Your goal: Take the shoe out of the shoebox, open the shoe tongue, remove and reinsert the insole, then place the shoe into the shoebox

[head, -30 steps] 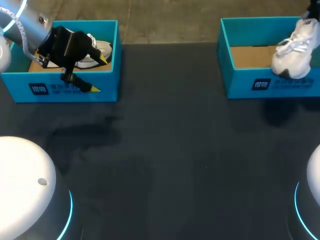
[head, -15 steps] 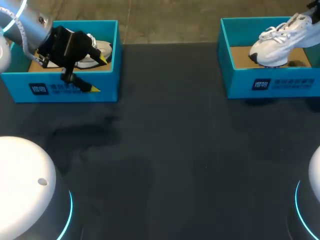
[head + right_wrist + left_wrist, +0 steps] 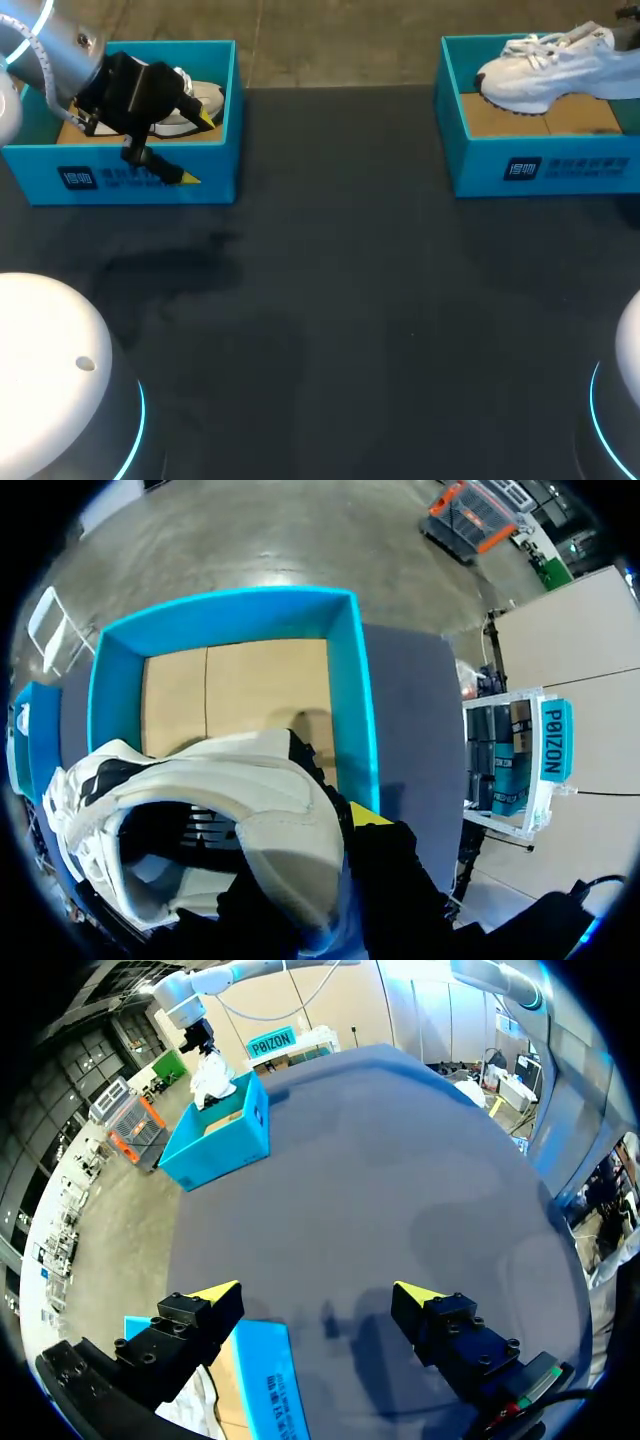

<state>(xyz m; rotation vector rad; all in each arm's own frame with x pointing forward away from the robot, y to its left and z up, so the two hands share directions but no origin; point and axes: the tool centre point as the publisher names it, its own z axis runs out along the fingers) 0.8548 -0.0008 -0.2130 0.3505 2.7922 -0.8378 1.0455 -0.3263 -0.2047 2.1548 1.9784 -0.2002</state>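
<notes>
1. Right gripper (image 3: 345, 832): clamped on the heel collar of the white sneaker (image 3: 545, 72). One yellow tip shows just beside the heel and the other is hidden behind the upper. The grip is judged from the sneaker hanging clear of any support.
2. Sneaker's long axis runs straight out from the gripper. The heel is at the fingers, the toe points toward the left arm's side, and the sole faces down, near level.
3. Right shoebox (image 3: 540, 172): directly beneath the sneaker, its length roughly in line with the shoe. The sneaker hangs above the rim, not touching the cardboard floor.
4. Left gripper (image 3: 315, 1300): fingers wide apart, straddling the near wall of the left shoebox (image 3: 60, 178) and holding nothing. It is well apart from the sneaker, so the right arm is the nearer one.
5. Judgement: the coming move turns on the vertical gap between sole and box floor.
</notes>
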